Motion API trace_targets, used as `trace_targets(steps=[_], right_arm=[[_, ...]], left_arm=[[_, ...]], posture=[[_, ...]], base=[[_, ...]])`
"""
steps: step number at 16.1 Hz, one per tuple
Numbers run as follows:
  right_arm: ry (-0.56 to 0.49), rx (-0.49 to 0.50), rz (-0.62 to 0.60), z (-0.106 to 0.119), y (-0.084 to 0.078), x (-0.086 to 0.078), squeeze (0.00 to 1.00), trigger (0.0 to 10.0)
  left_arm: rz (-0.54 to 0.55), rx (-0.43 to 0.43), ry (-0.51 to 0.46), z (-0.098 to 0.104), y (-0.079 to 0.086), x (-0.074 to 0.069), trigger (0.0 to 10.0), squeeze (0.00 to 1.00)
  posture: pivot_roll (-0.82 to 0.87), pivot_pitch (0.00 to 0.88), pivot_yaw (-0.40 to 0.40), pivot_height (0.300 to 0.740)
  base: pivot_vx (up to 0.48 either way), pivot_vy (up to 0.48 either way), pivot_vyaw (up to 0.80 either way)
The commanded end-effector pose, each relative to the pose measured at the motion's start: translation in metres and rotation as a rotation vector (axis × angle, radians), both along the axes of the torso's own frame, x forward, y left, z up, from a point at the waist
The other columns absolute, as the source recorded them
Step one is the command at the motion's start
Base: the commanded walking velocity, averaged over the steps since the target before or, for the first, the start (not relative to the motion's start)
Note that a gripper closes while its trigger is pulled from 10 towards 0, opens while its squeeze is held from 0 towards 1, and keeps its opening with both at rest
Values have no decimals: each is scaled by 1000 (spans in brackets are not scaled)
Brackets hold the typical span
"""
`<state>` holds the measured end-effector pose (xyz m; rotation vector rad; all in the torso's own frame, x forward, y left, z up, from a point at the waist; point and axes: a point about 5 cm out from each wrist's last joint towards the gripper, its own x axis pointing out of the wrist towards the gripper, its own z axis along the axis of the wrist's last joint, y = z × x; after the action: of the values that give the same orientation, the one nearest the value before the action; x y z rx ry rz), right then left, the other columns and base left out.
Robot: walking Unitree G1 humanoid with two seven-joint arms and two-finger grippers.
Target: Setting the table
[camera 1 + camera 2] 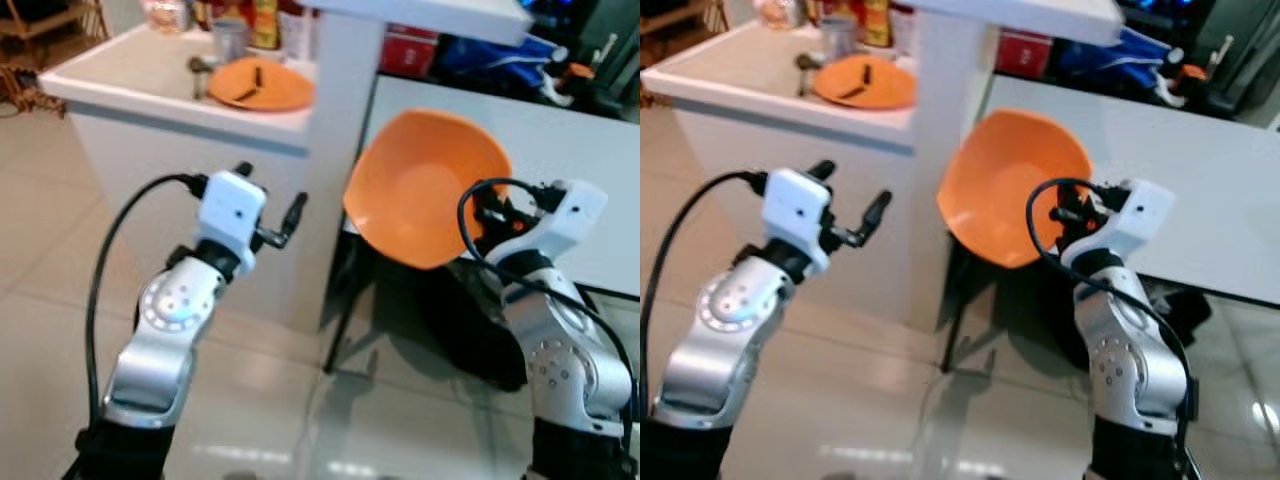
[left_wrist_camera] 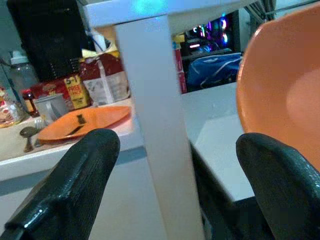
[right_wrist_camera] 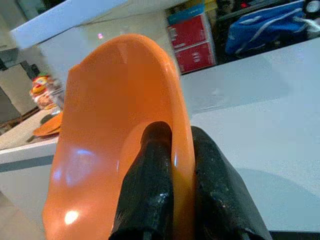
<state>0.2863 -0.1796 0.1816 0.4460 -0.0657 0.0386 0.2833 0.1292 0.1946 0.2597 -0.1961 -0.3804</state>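
My right gripper (image 3: 172, 150) is shut on the rim of an orange bowl (image 1: 425, 185), holding it tilted in the air beside the near edge of the white table (image 1: 560, 170). One finger presses inside the bowl (image 3: 115, 150), the other outside. My left gripper (image 1: 270, 205) is open and empty, raised in front of a white counter (image 1: 150, 80). On that counter lies an orange plate (image 1: 260, 85) with dark cutlery on it. The same plate (image 2: 82, 122) appears just beyond the left-hand finger in the left wrist view.
A white pillar (image 1: 340, 150) stands between counter and table. A spoon and a grey cup (image 2: 50, 107) sit by the plate, with food packets (image 2: 102, 77) behind. A blue bag (image 1: 500, 55) and red boxes (image 1: 410, 50) lie beyond the table. Tiled floor (image 1: 50, 250) spreads below.
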Motion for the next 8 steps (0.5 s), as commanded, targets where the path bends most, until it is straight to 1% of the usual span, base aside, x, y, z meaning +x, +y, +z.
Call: trace_targets(steps=[1, 2, 3, 4, 5, 7, 8], right_arm=[[-12, -8, -40, 4, -10, -1, 0, 10000], [-6, -9, -42, 3, -9, 0, 0, 10000], [2, -13, -38, 2, -7, 0, 0, 10000], [4, -14, -36, 1, -7, 0, 0, 10000], [8, -14, -31, 1, -6, -1, 0, 10000], [14, -14, -26, 1, -5, -1, 0, 10000], [22, -5, -25, 0, -5, 0, 0, 10000]], left_arm=[[-19, -3, -9, 1, -8, -1, 10000, 0], [-3, 12, -4, -1, -7, 0, 10000, 0], [54, -14, 3, -2, -4, 3, 10000, 0], [65, -25, 10, -2, -3, 4, 10000, 0], [48, -35, 3, 0, -4, 4, 10000, 0], [22, -9, 24, -3, -6, 4, 10000, 0], [12, -18, 24, -2, -7, 3, 10000, 0]], posture=[[39, 0, -55, 740], [39, 0, -55, 740], [39, 0, -55, 740], [38, 0, -55, 740], [40, 0, -57, 740], [38, 0, -56, 740], [38, 0, -56, 740]], base=[[0, -480, 0], [0, -416, 0], [0, 0, 0], [0, 0, 0], [0, 0, 0], [0, 0, 0], [0, 0, 0]])
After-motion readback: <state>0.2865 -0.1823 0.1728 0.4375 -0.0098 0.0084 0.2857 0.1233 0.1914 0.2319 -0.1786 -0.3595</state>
